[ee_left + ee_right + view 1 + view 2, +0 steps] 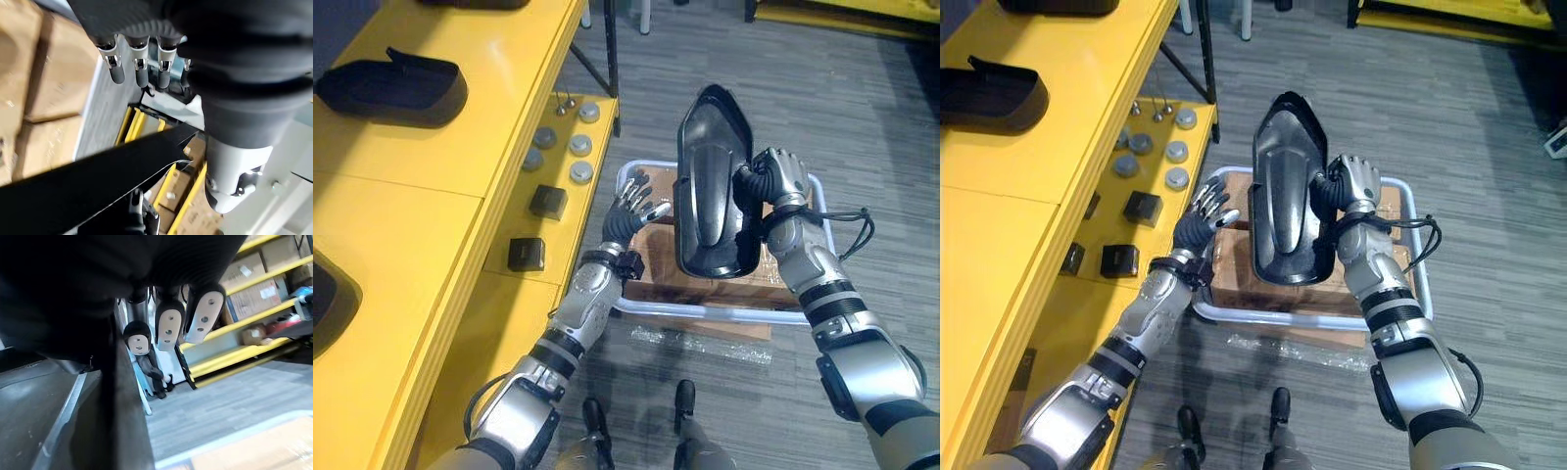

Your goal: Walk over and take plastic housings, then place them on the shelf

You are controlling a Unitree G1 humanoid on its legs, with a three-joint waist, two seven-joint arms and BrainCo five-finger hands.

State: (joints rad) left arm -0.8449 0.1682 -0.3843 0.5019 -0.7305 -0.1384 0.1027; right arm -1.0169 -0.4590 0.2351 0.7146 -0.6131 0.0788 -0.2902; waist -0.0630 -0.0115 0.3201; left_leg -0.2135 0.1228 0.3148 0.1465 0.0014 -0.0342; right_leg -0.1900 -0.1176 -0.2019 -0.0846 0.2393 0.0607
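The long, glossy black plastic housing (710, 186) hangs above a white-railed trolley (705, 311). The right hand (781, 176) curls round its rim at 3 o'clock, while the left hand (631, 206) hovers spread at 9 o'clock. I'd judge it light, stiff and slick, best gripped by the rim.

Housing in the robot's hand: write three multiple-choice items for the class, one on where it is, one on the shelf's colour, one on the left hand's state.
1. Where is the held housing? A on the floor; B above the cart; C inside a drawer.
2. What colour is the shelf? A yellow; B blue; C white.
3. The left hand is: A shut on the housing; B shut, holding nothing; C open.
Answers: B, the right hand grips the housing over the cart; A, the shelf is plainly yellow; C, the left hand's fingers are straight beside the housing.
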